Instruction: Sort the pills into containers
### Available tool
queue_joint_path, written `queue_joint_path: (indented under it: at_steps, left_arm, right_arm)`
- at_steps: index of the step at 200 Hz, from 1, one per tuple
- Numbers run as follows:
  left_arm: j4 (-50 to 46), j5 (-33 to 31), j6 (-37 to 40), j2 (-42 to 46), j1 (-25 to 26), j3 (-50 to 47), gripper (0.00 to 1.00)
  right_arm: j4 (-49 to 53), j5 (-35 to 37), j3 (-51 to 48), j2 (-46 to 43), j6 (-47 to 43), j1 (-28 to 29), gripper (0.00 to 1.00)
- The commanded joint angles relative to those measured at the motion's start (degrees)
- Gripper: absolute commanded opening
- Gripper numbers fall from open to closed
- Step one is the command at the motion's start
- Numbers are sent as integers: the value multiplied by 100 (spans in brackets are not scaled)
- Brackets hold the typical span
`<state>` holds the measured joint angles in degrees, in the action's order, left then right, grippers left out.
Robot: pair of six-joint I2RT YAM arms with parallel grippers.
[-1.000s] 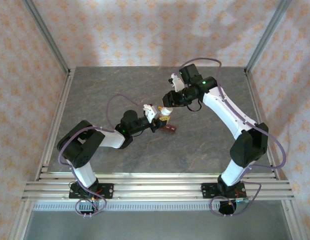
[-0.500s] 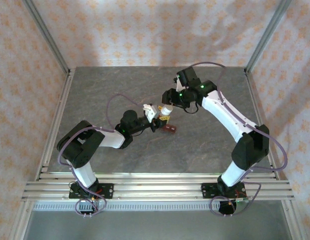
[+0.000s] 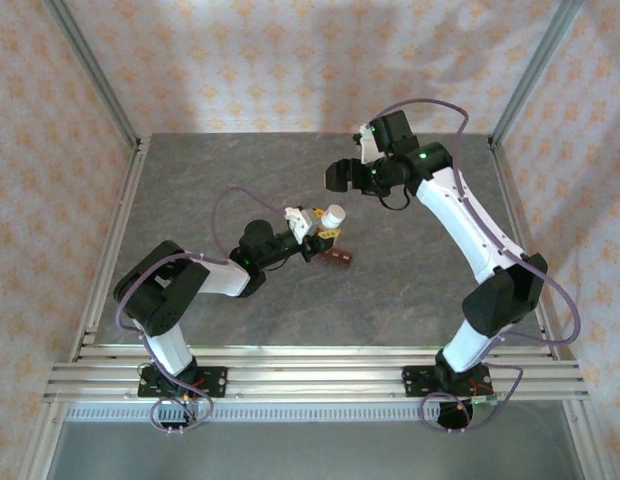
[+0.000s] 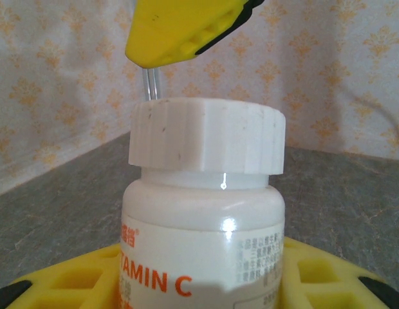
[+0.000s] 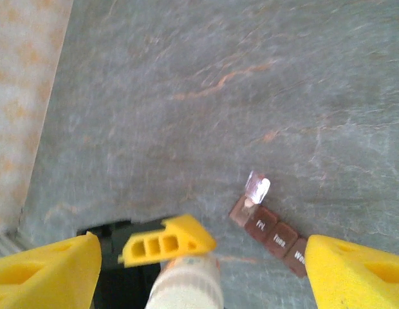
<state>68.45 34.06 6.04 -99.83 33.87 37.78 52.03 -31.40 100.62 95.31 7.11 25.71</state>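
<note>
A white vitamin bottle [image 4: 203, 244] with a white ribbed cap [image 4: 207, 136] stands upright in my left gripper [image 3: 320, 232], which is shut on its body. One yellow finger [image 4: 186, 29] shows above the cap, the other [image 4: 322, 277] below. The containers [image 5: 277, 233], a dark red-brown strip [image 3: 338, 258], lie on the table just in front of the bottle. The end lid [image 5: 258, 188] is flipped open. My right gripper [image 3: 338, 176] hangs open above and beyond the bottle. Its yellow fingers [image 5: 45, 277] stand wide apart with nothing between them. The pills are hidden.
The grey stone-patterned table [image 3: 410, 290] is fenced by aluminium rails [image 3: 110, 250] at the left and near edges. Patterned walls close in the back and sides. The left arm's purple cable [image 3: 225, 205] loops over the table behind it.
My right gripper has opened, let go of the bottle's cap and pulled away upward and toward the back. The left gripper and bottle have stayed put, cap still on.
</note>
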Motion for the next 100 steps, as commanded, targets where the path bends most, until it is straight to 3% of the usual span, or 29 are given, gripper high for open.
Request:
queue_joint_path:
  at_steps: [1, 100]
  left_arm:
    - [368, -3, 64, 165, 23, 107, 0]
    - [355, 2, 64, 198, 23, 121, 0]
  right_arm:
    - [525, -443, -3, -174, -1132, 13, 84]
    - [616, -729, -283, -12, -1251, 36, 79]
